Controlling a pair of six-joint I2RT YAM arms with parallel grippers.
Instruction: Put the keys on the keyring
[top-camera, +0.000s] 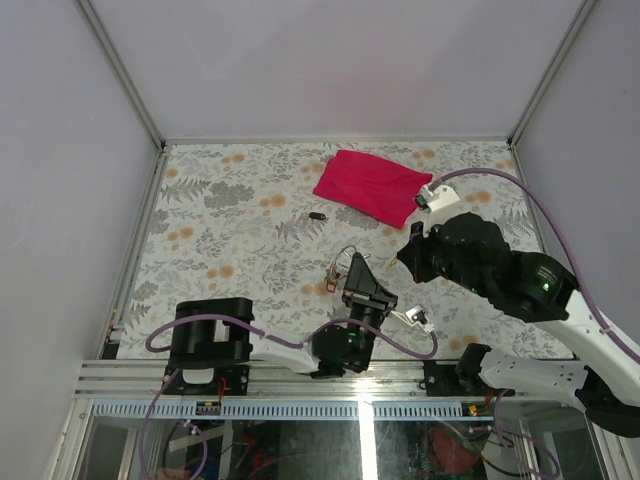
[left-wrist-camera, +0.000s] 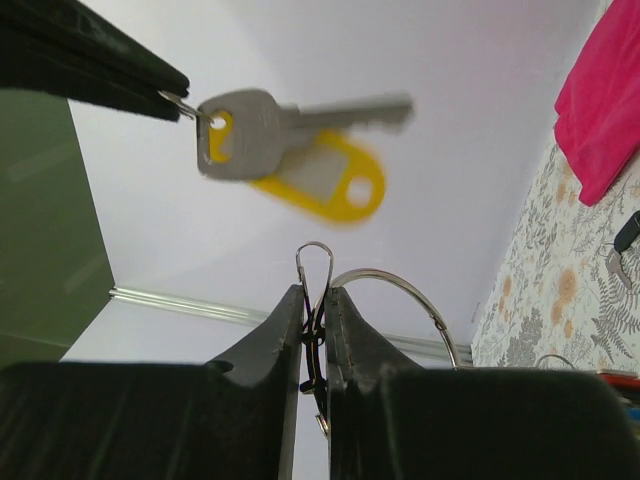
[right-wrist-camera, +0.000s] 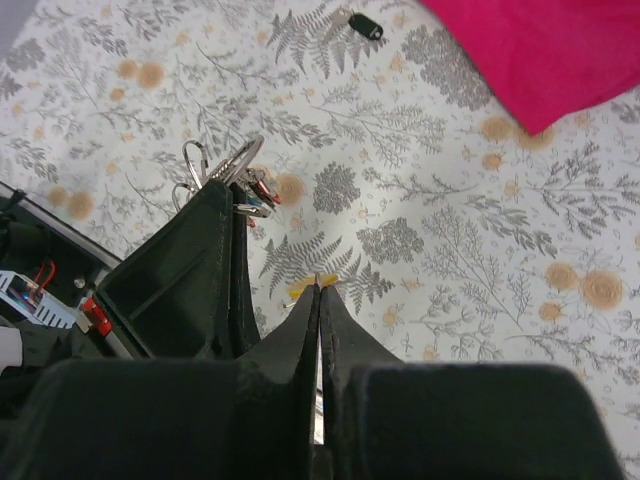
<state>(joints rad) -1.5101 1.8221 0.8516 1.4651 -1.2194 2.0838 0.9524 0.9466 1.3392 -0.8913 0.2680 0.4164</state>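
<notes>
Looks roughly midway, with the threading itself not yet done.

Has the keyring (left-wrist-camera: 392, 275) pinched upright in the left gripper (left-wrist-camera: 313, 300), clamped tight on its lower part at the low centre of the left wrist view, with the silver arc curving off to the right above the fingertips. From the top camera, sits just below the middle of the frame, lifted off the table (top-camera: 220, 230). Shows a few red pieces (right-wrist-camera: 262, 190) dangling beside the ring in the right wrist view; cannot tell whether already on it or merely hanging near.

Has the yellow-tagged key (left-wrist-camera: 270, 135) up in the air too, at the upper centre of the left wrist view, hanging by a small loop from the right gripper (right-wrist-camera: 318, 290), squeezed shut on that loop. Hangs above the ring, near but clearly apart, and blurred, so probably swinging. Shows only a sliver of yellow at the closed fingertips in the right wrist view.

Leaves a small black key (top-camera: 317, 215) flat on the table, above centre in the top view, just left of the pink cloth (top-camera: 372, 185) and well apart from both grippers.

Done, judging by this: ring picked up and presented, one key picked up and brought close. Left to do: steadying the key, bringing its loop to the ring's opening, slipping it on, then seeing to any key left loose.
</notes>
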